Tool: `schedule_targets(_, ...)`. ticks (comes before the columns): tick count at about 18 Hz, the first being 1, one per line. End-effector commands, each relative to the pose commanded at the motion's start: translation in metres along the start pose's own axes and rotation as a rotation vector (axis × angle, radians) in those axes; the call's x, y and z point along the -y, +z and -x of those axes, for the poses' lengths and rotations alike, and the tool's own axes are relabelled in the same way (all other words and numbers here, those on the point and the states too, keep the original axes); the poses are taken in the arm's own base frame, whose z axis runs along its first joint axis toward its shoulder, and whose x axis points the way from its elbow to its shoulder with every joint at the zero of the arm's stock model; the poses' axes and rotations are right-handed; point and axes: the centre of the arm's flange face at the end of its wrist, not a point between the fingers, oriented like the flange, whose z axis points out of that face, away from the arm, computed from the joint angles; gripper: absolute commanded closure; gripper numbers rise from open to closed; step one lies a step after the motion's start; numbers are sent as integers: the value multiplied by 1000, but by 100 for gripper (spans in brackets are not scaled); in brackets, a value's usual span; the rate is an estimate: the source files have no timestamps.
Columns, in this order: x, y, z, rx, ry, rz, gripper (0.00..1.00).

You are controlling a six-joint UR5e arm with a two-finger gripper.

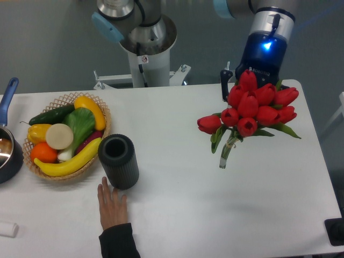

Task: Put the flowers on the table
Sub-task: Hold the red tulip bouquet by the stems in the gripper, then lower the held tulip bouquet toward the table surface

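The flowers (251,107), a bunch of red tulips with green leaves, hang tilted over the right part of the white table (183,204). Their bound green stems (228,150) point down towards the table and the stem end is well above its surface. My gripper (257,80) comes down from above, behind the blooms, and grips the bunch near its head. One dark finger (226,85) shows at the left of the blooms. The other finger is hidden by the tulips.
A black ribbed cylinder vase (118,161) stands left of centre with a person's hand (112,207) on the table in front of it. A wicker basket of fruit and vegetables (67,134) and a blue-handled pot (6,145) stand at the left. The robot base (145,54) is at the back.
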Motion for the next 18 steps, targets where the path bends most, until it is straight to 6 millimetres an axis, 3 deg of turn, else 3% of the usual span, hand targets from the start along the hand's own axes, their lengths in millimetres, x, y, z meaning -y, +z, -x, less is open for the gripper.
schedule_targets(14, -4, -14, 11, 56, -1, 27, 55)
schedule_targets(18, -22, -13, 5, 116, 65, 129, 55)
